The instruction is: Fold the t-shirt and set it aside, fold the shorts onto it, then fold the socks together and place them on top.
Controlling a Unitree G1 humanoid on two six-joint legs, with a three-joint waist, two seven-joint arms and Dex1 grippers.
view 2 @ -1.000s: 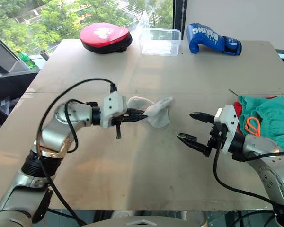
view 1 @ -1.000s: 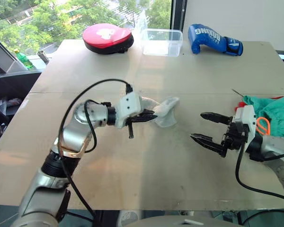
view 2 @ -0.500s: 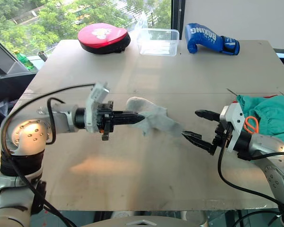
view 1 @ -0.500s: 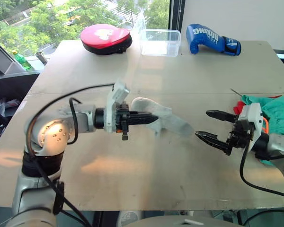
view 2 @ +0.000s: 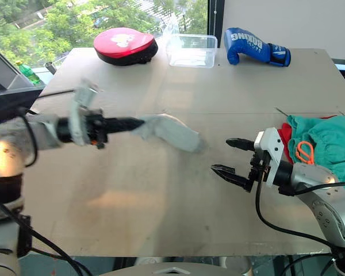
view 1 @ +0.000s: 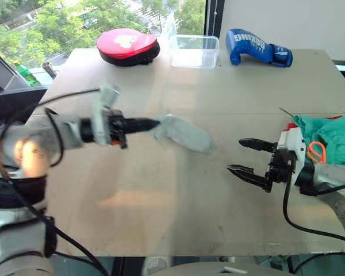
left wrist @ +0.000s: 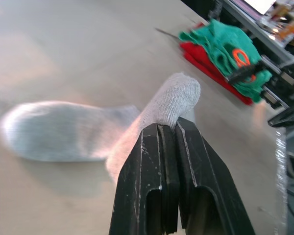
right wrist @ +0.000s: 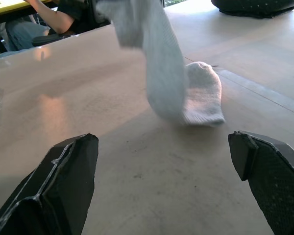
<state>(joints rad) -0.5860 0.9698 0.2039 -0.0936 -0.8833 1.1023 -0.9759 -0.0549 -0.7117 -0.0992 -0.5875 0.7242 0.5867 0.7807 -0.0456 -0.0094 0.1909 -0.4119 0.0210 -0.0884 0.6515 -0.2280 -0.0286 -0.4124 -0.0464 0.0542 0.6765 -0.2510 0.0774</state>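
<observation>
The left gripper [view 1: 154, 122] is clamped on the socks [view 1: 183, 133] at one end, holding that end above the table [view 1: 178, 195]. From the pinch point the grey knit trails toward the right arm, its far end low over or on the wood at mid-table; the head views do not settle which. In the right wrist view one sock hangs down and the other lies flat on the surface beneath it.

The right gripper [view 1: 250, 156] hovers well above the table, right of the socks and apart from them, its two black fingers spread wide and holding nothing.

The shorts [view 1: 333, 138] lie folded at the right edge of the table, orange drawstring on top. The t-shirt [left wrist: 213, 66] sits folded beneath them, a red edge showing under the teal.

Along the far edge stand a red pad [view 1: 129, 45], a clear tub [view 1: 195, 51] and a blue boxing glove [view 1: 257, 47].
</observation>
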